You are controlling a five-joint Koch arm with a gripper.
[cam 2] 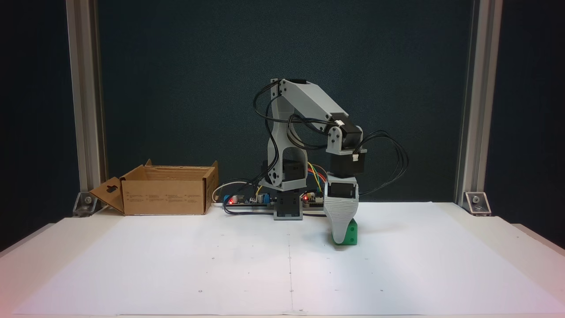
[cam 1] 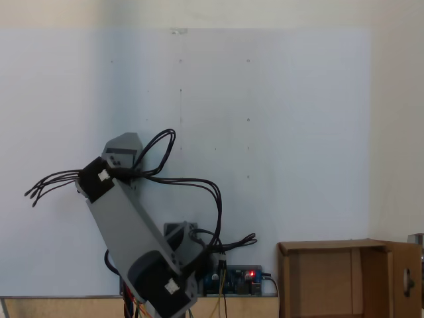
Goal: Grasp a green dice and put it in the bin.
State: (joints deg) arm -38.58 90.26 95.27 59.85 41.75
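Surroundings: circuit boards point(cam 2: 247, 199) and wires sit behind the arm's base; the cardboard box point(cam 2: 165, 190) stands well apart at the left, open side up.
Dice: the green dice point(cam 2: 351, 232) sits flat on the white table point(cam 2: 176, 265); a cube, without a long axis.
Gripper: the gripper point(cam 2: 340, 238) points down, one ridged jaw covering the dice's left part; whether it clamps cannot be told.

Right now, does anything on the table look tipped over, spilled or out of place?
Nothing stands out. The bin sits upright with its top open, and the green dice rests flat on the white sheet under the pincer.
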